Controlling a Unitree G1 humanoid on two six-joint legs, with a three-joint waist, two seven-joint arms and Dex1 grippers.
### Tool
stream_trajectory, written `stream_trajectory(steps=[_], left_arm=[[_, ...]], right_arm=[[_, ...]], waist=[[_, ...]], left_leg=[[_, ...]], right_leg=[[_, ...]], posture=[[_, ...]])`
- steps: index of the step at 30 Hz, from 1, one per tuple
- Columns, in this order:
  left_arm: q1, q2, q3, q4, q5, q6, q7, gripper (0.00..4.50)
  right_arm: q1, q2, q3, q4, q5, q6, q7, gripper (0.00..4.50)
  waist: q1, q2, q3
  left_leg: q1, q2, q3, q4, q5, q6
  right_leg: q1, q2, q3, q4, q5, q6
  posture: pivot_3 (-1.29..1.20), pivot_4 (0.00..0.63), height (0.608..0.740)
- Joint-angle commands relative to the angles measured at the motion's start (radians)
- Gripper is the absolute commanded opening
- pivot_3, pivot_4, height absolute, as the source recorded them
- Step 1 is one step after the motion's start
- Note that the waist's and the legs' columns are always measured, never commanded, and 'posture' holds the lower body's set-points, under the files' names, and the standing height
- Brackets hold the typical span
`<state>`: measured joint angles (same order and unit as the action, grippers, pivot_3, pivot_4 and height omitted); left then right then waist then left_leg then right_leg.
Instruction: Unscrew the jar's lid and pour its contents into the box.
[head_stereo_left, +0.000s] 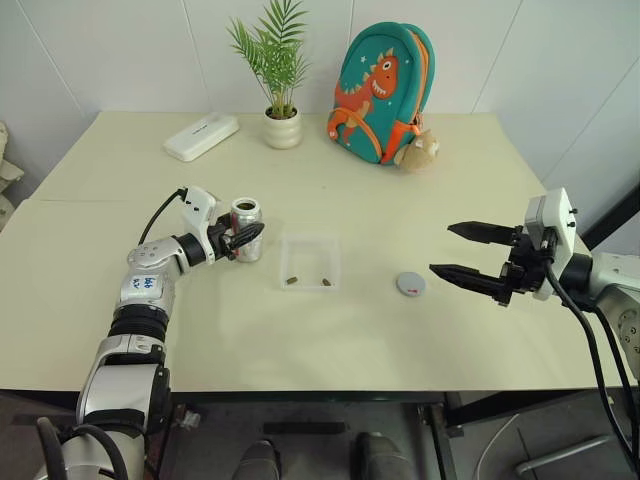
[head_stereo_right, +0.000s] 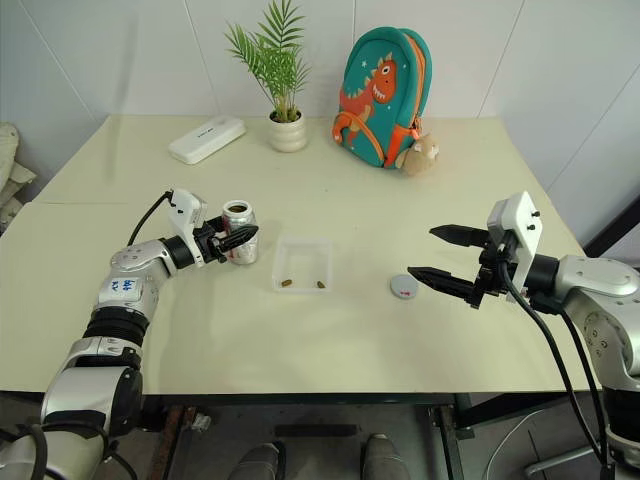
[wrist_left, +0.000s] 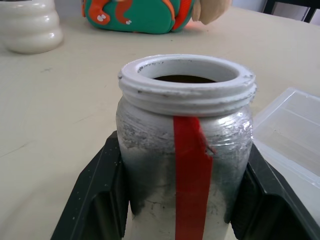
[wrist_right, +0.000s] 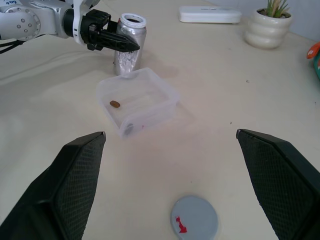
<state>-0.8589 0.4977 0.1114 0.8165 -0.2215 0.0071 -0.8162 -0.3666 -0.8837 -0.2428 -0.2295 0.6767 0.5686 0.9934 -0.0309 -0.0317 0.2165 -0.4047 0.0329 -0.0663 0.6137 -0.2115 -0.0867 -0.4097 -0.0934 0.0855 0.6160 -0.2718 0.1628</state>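
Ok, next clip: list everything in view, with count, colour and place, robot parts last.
jar: one, silvery with red strip, open-topped, upright left of the box
box: one, clear plastic, table centre
contents: two brown pieces, inside the box at its near edge
lid: one, grey with red mark, flat on the table right of the box
plant pot: one, white with green plant, far side
backpack: one, teal with orange dinosaur, far side, right of the pot
case: one, white, far left
table: one, pale cream
left end effector: black, shut on the jar
right end effector: black, open, above the table right of the lid
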Motion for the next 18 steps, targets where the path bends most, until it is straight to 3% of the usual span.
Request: stream_trajectory(steps=[1, 18], left_arm=[[-0.001, 0.028, 0.003, 0.0, 0.021, -0.013, -0.005, 2.45], [0.069, 0.091, 0.019, -0.172, -0.004, 0.052, -0.048, 2.45]], right_arm=[[-0.002, -0.007, -0.029, -0.023, 0.003, -0.007, -0.003, 4.48], [-0.036, -0.008, -0.011, 0.007, -0.02, -0.013, 0.011, 4.48]], waist=[[-0.001, 0.0, 0.0], [0.003, 0.0, 0.0]], left_leg=[[0.0, 0.0, 0.0, 0.0, 0.0, 0.0], [-0.001, 0.0, 0.0, -0.002, 0.0, 0.0]], right_leg=[[0.0, 0.0, 0.0, 0.0, 0.0, 0.0], [0.0, 0.0, 0.0, -0.004, 0.0, 0.0]], posture=[[0.0, 0.15, 0.74], [0.0, 0.15, 0.74]])
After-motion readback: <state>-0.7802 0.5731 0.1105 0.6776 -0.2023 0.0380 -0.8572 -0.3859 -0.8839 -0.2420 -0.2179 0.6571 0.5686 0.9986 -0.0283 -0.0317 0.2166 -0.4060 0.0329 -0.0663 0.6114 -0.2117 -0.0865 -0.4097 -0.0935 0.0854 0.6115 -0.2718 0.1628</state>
